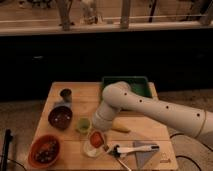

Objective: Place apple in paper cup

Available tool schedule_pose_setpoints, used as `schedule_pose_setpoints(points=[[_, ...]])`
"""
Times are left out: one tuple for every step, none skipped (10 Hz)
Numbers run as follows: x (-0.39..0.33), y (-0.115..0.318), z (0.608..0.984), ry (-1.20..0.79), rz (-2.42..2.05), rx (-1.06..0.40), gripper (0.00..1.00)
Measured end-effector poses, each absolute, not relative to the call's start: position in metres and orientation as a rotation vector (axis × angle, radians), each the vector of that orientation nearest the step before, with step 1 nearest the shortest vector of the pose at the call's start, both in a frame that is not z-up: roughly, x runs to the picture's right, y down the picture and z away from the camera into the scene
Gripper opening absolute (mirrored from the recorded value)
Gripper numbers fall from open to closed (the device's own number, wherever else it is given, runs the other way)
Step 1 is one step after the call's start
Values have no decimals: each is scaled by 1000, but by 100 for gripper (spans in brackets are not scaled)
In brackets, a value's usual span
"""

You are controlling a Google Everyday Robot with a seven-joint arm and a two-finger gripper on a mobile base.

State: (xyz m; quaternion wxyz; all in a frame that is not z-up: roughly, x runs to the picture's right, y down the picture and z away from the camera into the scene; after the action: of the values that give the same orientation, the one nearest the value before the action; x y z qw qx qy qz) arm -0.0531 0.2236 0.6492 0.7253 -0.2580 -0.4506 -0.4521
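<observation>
pincer (98, 131) over paper cup (90, 149)

pincer hangs low at the front of the counter (80, 97), half hidden under the arm (150, 109); i cannot tell its opening. apple (96, 137) is held between its fingers, at the far edge of the cup. pale green cup (83, 125) stands just beside.

We see the apple (96, 136), a small round orange-red fruit, towards the near middle of the wooden tabletop (75, 95). It sits at the far edge of the paper cup (90, 149) and overlaps the cup's rim. We cannot tell whether it rests on that rim or hangs just above it. The paper cup is short, white and round, wider at the mouth than the apple. It stands upright on the tabletop with its mouth facing up. The pincer (98, 131) holds the apple between its fingers.
</observation>
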Motion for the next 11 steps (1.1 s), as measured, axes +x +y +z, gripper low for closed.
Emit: schedule_pose_setpoints(points=[[-54,224,647,-999,-1004,-565,31],[-56,224,646,-1003,-1009,-562,41],[-57,224,645,-1005,-1012,-561,52],[-57,224,645,-1006,-1012,-560,60],[-57,224,645,-1008,-1012,-560,72],[-57,224,645,-1010,-1013,-561,78],[-57,224,645,-1011,-1014,-564,80],[-58,224,645,-1014,-1016,-567,80],[-57,224,645,-1015,-1015,-570,80],[-56,224,646,-1015,-1014,-573,80],[-56,224,646,-1016,-1013,-573,80]])
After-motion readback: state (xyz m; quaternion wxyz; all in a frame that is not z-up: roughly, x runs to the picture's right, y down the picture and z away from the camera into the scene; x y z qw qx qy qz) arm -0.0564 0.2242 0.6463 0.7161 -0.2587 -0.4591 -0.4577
